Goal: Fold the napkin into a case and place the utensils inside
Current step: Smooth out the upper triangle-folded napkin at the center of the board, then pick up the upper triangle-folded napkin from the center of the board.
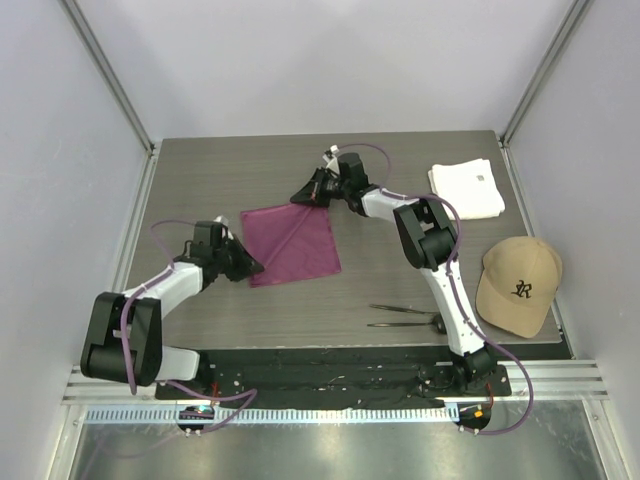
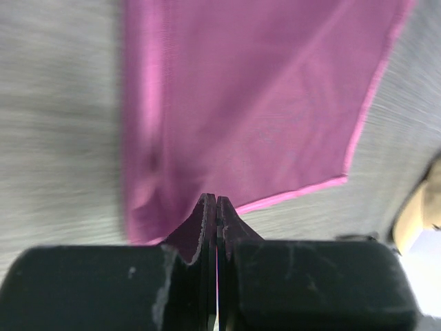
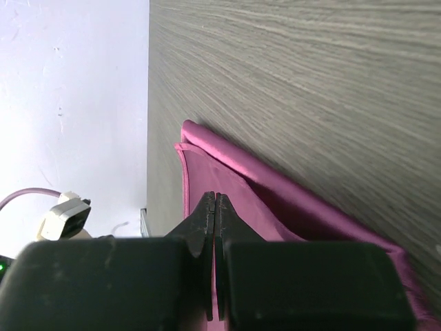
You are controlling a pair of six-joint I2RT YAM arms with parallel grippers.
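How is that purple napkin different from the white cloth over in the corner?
The napkin is magenta and looks thin; the white cloth looks thicker, with a small tag. The napkin lies spread mid-table, pinched at its edges by the left gripper and right gripper; the white cloth sits folded, untouched, far right. Both are fabric on the table.

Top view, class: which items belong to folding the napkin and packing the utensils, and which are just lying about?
Belongs to the job: napkin; utensils.
Just lying about: white cloth; tan cap.
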